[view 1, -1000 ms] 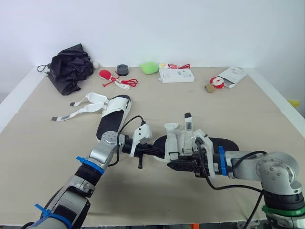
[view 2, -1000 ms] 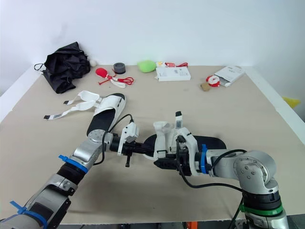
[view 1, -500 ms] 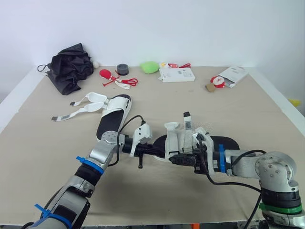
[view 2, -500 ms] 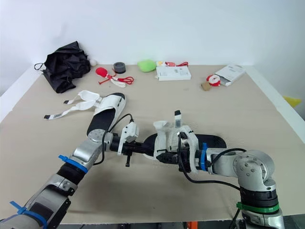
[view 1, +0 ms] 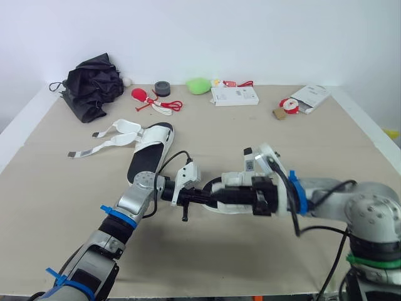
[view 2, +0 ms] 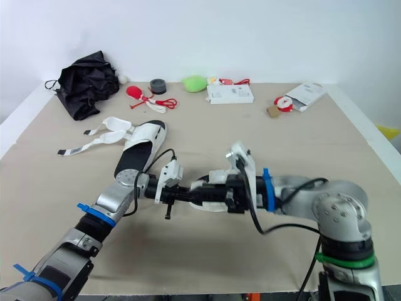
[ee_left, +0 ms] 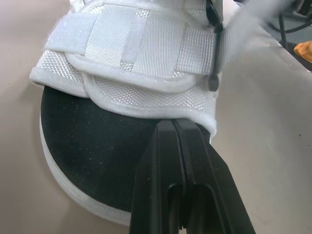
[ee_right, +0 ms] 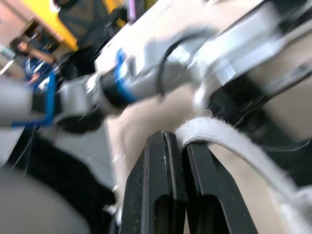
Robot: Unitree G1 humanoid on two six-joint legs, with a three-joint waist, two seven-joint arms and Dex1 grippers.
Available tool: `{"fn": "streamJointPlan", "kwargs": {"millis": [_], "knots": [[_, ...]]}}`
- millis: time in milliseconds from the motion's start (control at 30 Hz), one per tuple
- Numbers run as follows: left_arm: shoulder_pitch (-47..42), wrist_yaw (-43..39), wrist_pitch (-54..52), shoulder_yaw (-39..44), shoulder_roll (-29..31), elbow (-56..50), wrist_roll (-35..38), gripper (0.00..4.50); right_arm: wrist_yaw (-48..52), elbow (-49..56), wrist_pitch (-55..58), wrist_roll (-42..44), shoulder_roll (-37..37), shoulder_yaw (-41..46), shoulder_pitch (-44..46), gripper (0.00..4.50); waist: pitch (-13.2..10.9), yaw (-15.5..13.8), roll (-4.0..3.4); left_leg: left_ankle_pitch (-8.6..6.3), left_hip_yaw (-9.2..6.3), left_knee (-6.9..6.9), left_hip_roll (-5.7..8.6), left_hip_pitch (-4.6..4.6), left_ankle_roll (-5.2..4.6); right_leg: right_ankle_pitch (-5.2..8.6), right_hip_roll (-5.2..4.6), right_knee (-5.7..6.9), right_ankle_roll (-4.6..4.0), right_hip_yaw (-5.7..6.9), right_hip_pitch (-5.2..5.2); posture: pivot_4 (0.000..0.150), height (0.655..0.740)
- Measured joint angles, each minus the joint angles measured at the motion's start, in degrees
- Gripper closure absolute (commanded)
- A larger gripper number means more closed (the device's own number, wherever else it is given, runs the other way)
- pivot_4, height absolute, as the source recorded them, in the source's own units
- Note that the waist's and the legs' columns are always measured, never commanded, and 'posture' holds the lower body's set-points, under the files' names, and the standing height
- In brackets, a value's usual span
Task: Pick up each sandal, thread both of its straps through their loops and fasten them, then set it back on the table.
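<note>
White mesh and a black footbed mark the near sandal [ee_left: 131, 58], which sits mid-tabletop [view 1: 301, 144] between both arms. The left gripper [ee_left: 173, 127] has its fingers pressed together, tips against the hem of the toe band over the footbed; whether it pinches the fabric I cannot tell. The right gripper [ee_right: 178, 139] is clamped narrowly on a white fuzzy strap [ee_right: 229, 144] of that sandal. The second sandal [view 1: 150, 147] lies farther back to the left, its straps spread loose on the tabletop.
</note>
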State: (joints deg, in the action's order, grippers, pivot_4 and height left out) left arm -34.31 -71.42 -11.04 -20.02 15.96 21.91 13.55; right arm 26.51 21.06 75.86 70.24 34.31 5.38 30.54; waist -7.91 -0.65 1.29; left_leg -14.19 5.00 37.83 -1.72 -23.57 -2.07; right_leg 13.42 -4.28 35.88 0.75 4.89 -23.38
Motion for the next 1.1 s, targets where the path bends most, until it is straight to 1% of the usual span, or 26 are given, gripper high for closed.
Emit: {"fn": "streamJointPlan", "kwargs": {"millis": [33, 67, 133, 233, 267, 333, 367, 467, 500, 533, 567, 600, 633, 733, 867, 900, 933, 1000, 1033, 1067, 1100], "knots": [[-0.04, 0.03, 0.0, -0.02, -0.11, 0.0, 0.0, 4.5, -0.46, -0.94, -0.24, -0.67, -0.23, -0.27, 0.53, 4.48, -0.01, -0.08, -0.01, 0.01, 0.01, 0.01, 0.01, -0.04, -0.01, -0.01, -0.01, 0.0, 0.0, 0.01, -0.01, 0.15, 0.74], [-0.06, 0.02, 0.01, 0.08, -0.23, 0.02, 0.03, 4.5, -1.79, -5.44, -1.06, -3.89, -1.57, -1.38, 2.86, 4.48, -0.01, -0.06, -0.01, 0.02, 0.02, 0.01, 0.01, -0.08, -0.02, -0.02, -0.02, 0.0, -0.01, 0.02, -0.02, 0.15, 0.74], [-0.13, 0.11, 0.0, 0.02, -0.43, 0.12, 0.01, 4.5, -2.33, -10.82, -2.01, -7.5, -2.19, -2.45, 4.75, 4.48, -0.02, -0.04, -0.04, 0.03, 0.08, 0.03, 0.05, -0.12, -0.05, -0.08, -0.11, 0.0, -0.02, 0.01, -0.04, 0.15, 0.74], [-0.13, 0.18, 0.0, 0.02, -0.48, 0.15, -0.05, 4.5, -0.85, -14.39, -3.29, -10.07, -2.4, -2.92, 4.95, 4.48, -0.02, -0.03, -0.03, 0.04, 0.12, 0.06, 0.07, -0.14, -0.07, -0.14, -0.14, 0.0, -0.03, 0.0, -0.04, 0.15, 0.74], [-0.11, 0.38, 0.0, 0.04, -0.47, 0.23, -0.09, 4.5, -0.36, -17.01, -3.89, -11.43, -2.7, -3.03, 5.45, 4.48, -0.02, 0.0, -0.03, 0.06, 0.12, 0.08, 0.07, -0.11, -0.1, -0.17, -0.14, 0.0, -0.01, 0.0, -0.02, 0.15, 0.74], [-0.11, 1.17, -0.01, 0.02, -0.64, 0.25, -0.21, 4.5, -0.48, -20.92, -4.91, -13.36, -3.31, -3.04, 6.25, 3.68, -0.02, 0.0, -0.03, 0.13, 0.12, 0.1, 0.07, -0.12, -0.21, -0.23, -0.15, 0.0, 0.0, 0.01, -0.02, 0.15, 0.74], [-0.08, 1.51, -0.01, 0.02, -0.67, 0.25, -0.28, 4.5, -0.93, -23.14, -5.77, -14.46, -4.06, -2.85, 6.67, 3.45, -0.02, 0.0, -0.03, 0.16, 0.12, 0.11, 0.07, -0.11, -0.26, -0.24, -0.15, 0.0, -0.04, 0.01, -0.03, 0.15, 0.74], [-0.02, 2.28, -0.01, 0.0, -0.68, 0.24, -0.37, 4.5, -4.17, -28.37, -9.08, -18.1, -5.53, -0.48, 9.14, 2.03, -0.03, 0.04, -0.05, 0.27, 0.13, 0.12, 0.07, -0.1, -0.33, -0.26, -0.17, 0.0, -0.08, 0.0, -0.03, 0.15, 0.74], [0.02, 2.32, -0.01, 0.0, -0.68, 0.23, -0.37, 4.5, -5.37, -29.98, -9.88, -19.53, -5.46, 0.65, 9.99, 1.64, -0.03, 0.04, -0.05, 0.3, 0.13, 0.12, 0.07, -0.1, -0.31, -0.27, -0.18, 0.0, -0.09, 0.0, -0.02, 0.15, 0.74], [0.13, 2.24, -0.01, 0.03, -0.65, 0.11, -0.36, 4.5, -6.01, -30.91, -10.31, -20.6, -5.47, 1.66, 10.31, 1.35, -0.02, 0.04, -0.06, 0.3, 0.13, 0.11, 0.07, -0.1, -0.31, -0.26, -0.18, 0.0, -0.1, 0.01, -0.02, 0.15, 0.74], [0.19, 1.94, -0.01, 0.03, -0.54, -0.03, -0.35, 4.5, -7.09, -32.09, -10.42, -22.33, -5.51, 1.94, 10.61, 0.93, 0.01, 0.09, -0.09, 0.29, 0.15, 0.06, 0.07, -0.1, -0.29, -0.28, -0.18, 0.0, -0.07, 0.01, -0.02, 0.15, 0.74], [0.27, 1.64, -0.01, 0.04, -0.5, -0.15, -0.29, 4.5, -8.14, -33.12, -10.65, -24.11, -5.81, 1.71, 10.63, 0.28, 0.03, 0.09, -0.13, 0.28, 0.17, -0.01, 0.07, -0.1, -0.28, -0.31, -0.18, 0.01, -0.05, 0.01, -0.04, 0.15, 0.74], [0.28, 1.49, -0.01, 0.04, -0.51, -0.2, -0.28, 4.5, -8.59, -33.75, -10.83, -25.04, -5.93, 1.58, 10.68, 0.07, 0.03, 0.08, -0.14, 0.28, 0.17, -0.03, 0.07, -0.09, -0.28, -0.3, -0.18, 0.01, -0.07, 0.01, -0.03, 0.15, 0.74], [0.39, 1.33, -0.01, 0.05, -0.5, -0.39, -0.28, 4.5, -9.0, -35.26, -11.44, -27.54, -6.34, 1.65, 11.1, 0.07, 0.05, 0.05, -0.16, 0.28, 0.16, -0.1, 0.07, -0.09, -0.28, -0.28, -0.15, 0.01, -0.13, 0.01, -0.03, 0.15, 0.74], [0.44, 1.37, -0.03, 0.07, -0.46, -0.51, -0.28, 4.5, -5.26, -33.25, -11.24, -26.81, -6.24, 3.27, 10.6, 0.07, 0.04, 0.05, -0.17, 0.28, 0.17, -0.1, 0.07, -0.1, -0.28, -0.28, -0.16, 0.01, -0.11, 0.01, -0.04, 0.15, 0.74], [0.46, 1.37, -0.03, 0.07, -0.47, -0.57, -0.28, 4.5, -3.74, -31.9, -11.0, -26.04, -5.86, 3.55, 10.3, 0.07, 0.02, 0.04, -0.2, 0.28, 0.17, -0.1, 0.07, -0.1, -0.28, -0.28, -0.15, 0.0, -0.1, 0.01, -0.04, 0.15, 0.74], [0.51, 1.36, -0.03, 0.05, -0.49, -0.74, -0.26, 4.5, 0.24, -27.73, -10.79, -24.03, -4.19, 3.74, 9.62, 0.07, -0.05, 0.0, -0.3, 0.27, 0.16, -0.11, 0.08, -0.12, -0.28, -0.27, -0.15, -0.01, -0.08, 0.01, -0.05, 0.15, 0.74], [0.5, 1.33, -0.04, 0.03, -0.5, -0.78, -0.26, 4.5, 3.51, -24.03, -10.85, -22.66, -2.34, 4.24, 9.42, 0.07, -0.06, -0.02, -0.34, 0.26, 0.16, -0.12, 0.08, -0.11, -0.27, -0.25, -0.15, -0.02, -0.05, 0.02, -0.04, 0.15, 0.74], [0.57, 1.33, -0.03, 0.04, -0.6, -0.86, -0.21, 4.5, 6.85, -20.51, -10.9, -21.21, 0.1, 4.34, 8.9, 0.07, -0.09, -0.07, -0.38, 0.26, 0.12, -0.12, 0.1, -0.18, -0.27, -0.23, -0.13, -0.03, -0.01, 0.02, -0.09, 0.15, 0.74], [0.59, 1.31, -0.03, 0.05, -0.55, -0.86, -0.21, 4.5, 7.64, -19.67, -10.93, -20.84, 0.68, 4.54, 8.9, 0.07, -0.09, -0.05, -0.37, 0.26, 0.12, -0.12, 0.1, -0.17, -0.27, -0.22, -0.13, -0.03, 0.0, 0.02, -0.08, 0.15, 0.74], [0.57, 1.25, -0.04, 0.03, -0.52, -0.85, -0.23, 4.5, 10.22, -16.85, -11.36, -20.39, 2.77, 4.61, 8.65, 0.07, -0.08, -0.03, -0.36, 0.25, 0.11, -0.12, 0.1, -0.15, -0.25, -0.2, -0.13, -0.04, 0.03, 0.04, -0.04, 0.15, 0.74]]}}
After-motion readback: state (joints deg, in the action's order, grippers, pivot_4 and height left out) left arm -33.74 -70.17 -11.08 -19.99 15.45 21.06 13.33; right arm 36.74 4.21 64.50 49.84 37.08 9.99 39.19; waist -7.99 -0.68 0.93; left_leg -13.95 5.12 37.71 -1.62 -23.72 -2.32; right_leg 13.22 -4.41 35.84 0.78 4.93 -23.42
